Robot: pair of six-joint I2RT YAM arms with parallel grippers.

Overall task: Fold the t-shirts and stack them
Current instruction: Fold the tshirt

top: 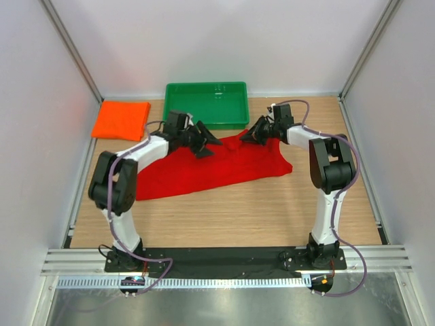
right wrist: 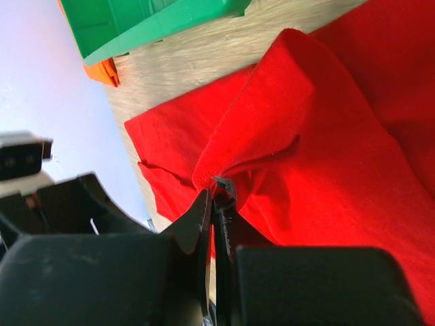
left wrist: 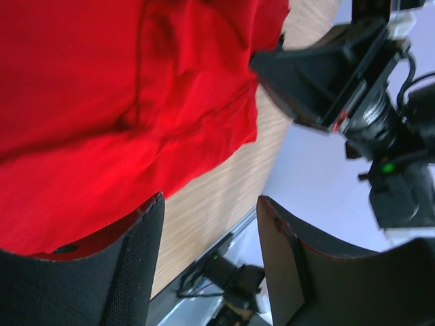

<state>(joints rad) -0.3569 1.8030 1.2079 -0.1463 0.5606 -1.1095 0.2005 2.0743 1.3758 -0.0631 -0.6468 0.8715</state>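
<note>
While right gripper (right wrist: 216, 195) pinches fold of rumpled red t-shirt (top: 217, 170), left gripper (left wrist: 211, 210) stands open

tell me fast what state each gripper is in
left gripper: open, holding nothing
right gripper: closed on a fold of the red shirt

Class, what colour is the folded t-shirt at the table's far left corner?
The folded t-shirt is plain bright orange, clearest in the top external view.

White walls (top: 217, 41) enclose the wooden table (top: 231, 217) left, right and far. Aluminium posts (top: 71, 47) rise at both far corners.
</note>
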